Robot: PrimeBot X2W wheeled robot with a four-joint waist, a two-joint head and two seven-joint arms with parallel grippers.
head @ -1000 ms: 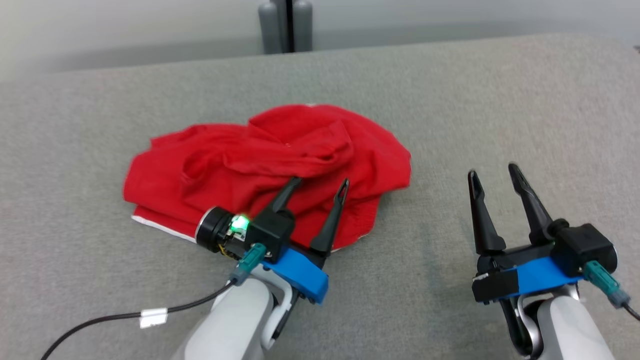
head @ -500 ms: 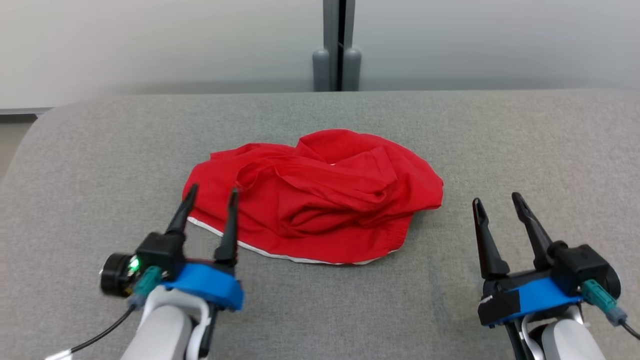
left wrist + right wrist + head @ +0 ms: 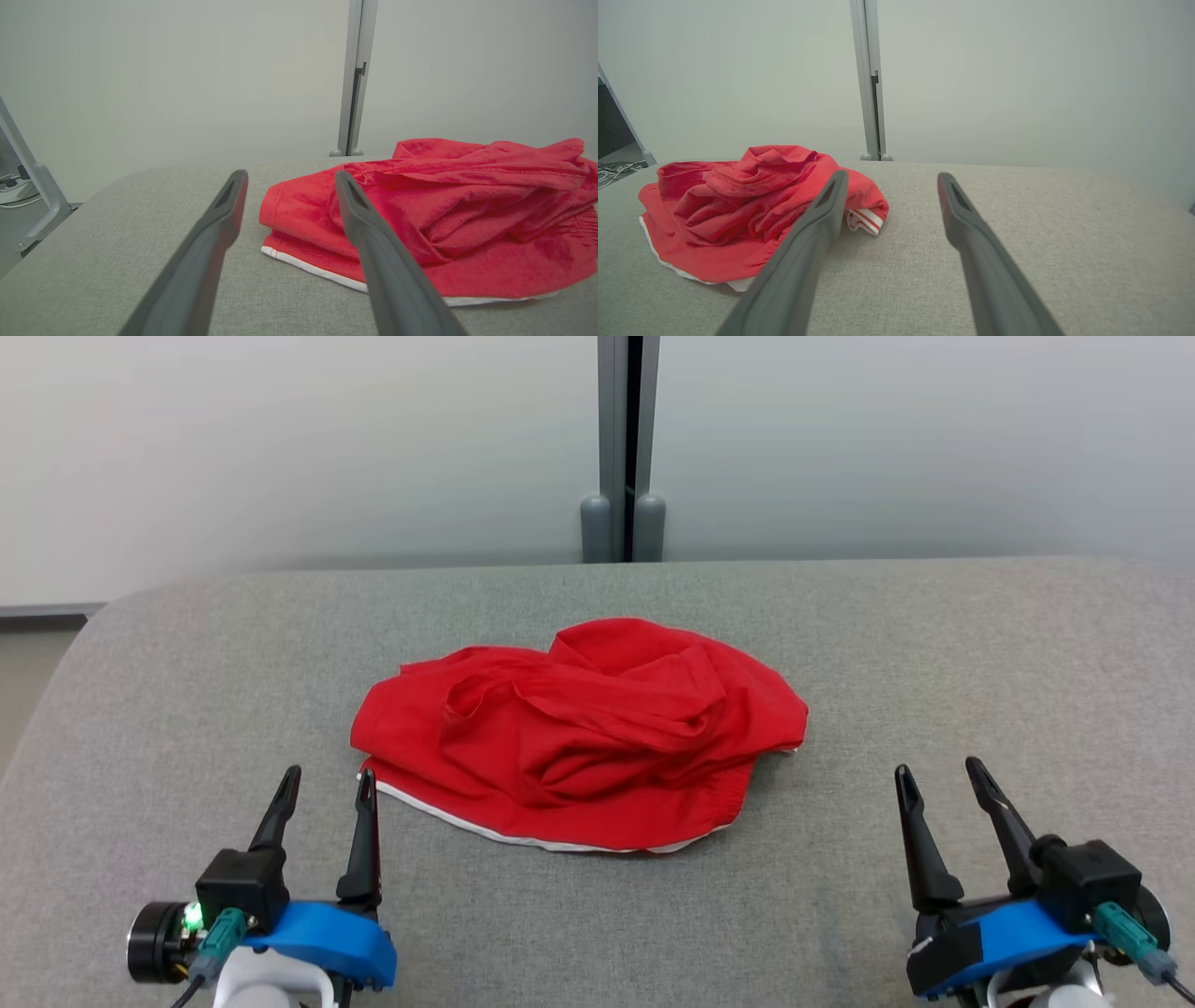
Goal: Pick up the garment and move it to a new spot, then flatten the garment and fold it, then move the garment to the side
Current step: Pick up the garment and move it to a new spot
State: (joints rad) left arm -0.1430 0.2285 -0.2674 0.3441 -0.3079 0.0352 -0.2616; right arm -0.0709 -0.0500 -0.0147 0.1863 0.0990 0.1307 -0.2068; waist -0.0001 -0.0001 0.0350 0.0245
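The left gripper (image 3: pixel 330 773) sits at the lower left of the head view, over the grey surface (image 3: pixel 168 691). Its jaws stand wide apart and hold nothing. Its right fingertip appears just beside the near left corner of the garment (image 3: pixel 579 737), but is raised well above the surface and does not touch it.

The garment, red with a white hem (image 3: pixel 523 840), lies crumpled on the surface at frame centre, between the two grippers. A grey post (image 3: pixel 621 448) stands behind the surface at top centre.

The right gripper (image 3: pixel 936 767) sits at the lower right, jaws wide apart and empty, well apart from the garment.

In the left wrist view, the garment (image 3: pixel 467 210) occupies the right half, and one finger (image 3: pixel 373 252) of the left gripper (image 3: pixel 289 176) crosses its left edge.

In the right wrist view, the garment (image 3: pixel 738 205) lies at the left, beside the right gripper (image 3: pixel 892 176). A striped band (image 3: pixel 864 219) shows at its right edge.
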